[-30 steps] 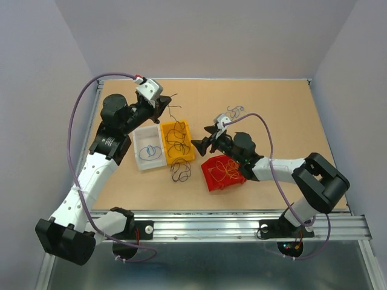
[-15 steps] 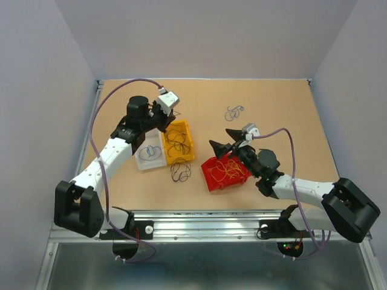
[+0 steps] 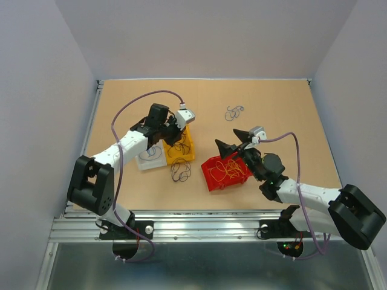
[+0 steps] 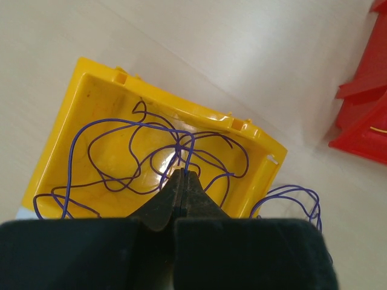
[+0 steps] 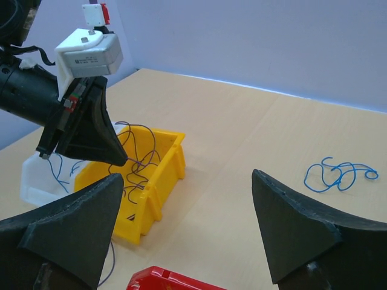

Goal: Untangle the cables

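My left gripper (image 4: 182, 174) is shut, with a strand of the dark purple cable (image 4: 121, 124) running into its tips. It hangs low over the yellow bin (image 4: 91, 78), where that cable's loops lie; in the top view this is the left gripper (image 3: 176, 134) over the yellow bin (image 3: 191, 148). A second dark tangle (image 3: 180, 172) lies on the table in front of the bin. A blue cable (image 3: 234, 112) lies alone further back. Above the red bin (image 3: 211, 181), which holds yellow-orange cables (image 3: 227, 170), my right gripper (image 3: 230, 139) stands open and holds nothing.
A white bin (image 3: 140, 162) with a blue cable (image 3: 151, 152) sits left of the yellow one. In the right wrist view the yellow bin (image 5: 151, 181) is ahead left, the blue cable (image 5: 335, 175) ahead right, and the red bin's rim (image 5: 163, 279) below.
The left arm has come almost straight down over the yellow bin, still shut on the dark cable. The right arm has drawn back towards the near right, jaws wide.
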`<state>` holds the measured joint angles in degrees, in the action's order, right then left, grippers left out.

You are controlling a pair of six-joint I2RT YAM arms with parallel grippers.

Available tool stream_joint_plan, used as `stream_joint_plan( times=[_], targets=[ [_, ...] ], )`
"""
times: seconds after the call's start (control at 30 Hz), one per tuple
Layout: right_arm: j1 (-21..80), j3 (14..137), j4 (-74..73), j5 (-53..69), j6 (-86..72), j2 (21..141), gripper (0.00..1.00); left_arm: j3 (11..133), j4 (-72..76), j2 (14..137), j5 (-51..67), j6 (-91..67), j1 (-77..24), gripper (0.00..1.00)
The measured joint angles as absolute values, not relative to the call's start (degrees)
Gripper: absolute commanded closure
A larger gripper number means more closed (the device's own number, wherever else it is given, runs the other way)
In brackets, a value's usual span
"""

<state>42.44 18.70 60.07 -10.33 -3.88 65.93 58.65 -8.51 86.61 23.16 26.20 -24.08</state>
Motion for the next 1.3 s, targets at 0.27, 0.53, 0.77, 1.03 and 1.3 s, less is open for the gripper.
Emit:
stream_joint_plan(
  times=[0.27,0.53,0.77,1.03,1.3],
  targets=[
    [42.4,18.4,60.1,-10.6,-3.8,65.2,0.08,60.9,-9.5,92.9,17.9,27.2,-26.3,0.64],
    [42.4,18.1,59.7,-9.6,-3.5,65.2,0.05,58.6,-8.6,86.7,15.1,27.0,-26.3,0.38],
    [42.4,22.4,47.8,-1.1,-2.3,66.7,0.06,54.8,-6.3,72.4,17.9,28.7,-26.4,0.30],
    [42.4,22.7,42.3,-0.2,-1.9,63.6,0.04,52.3,-10.2,74.4,13.2,31.0,-39.2,0.12],
    [42.4,22.6,41.4,-1.4,-2.5,55.8,0.04,48.9,-14.6,74.5,11.2,33.3,-40.6,0.01]
  ],
)
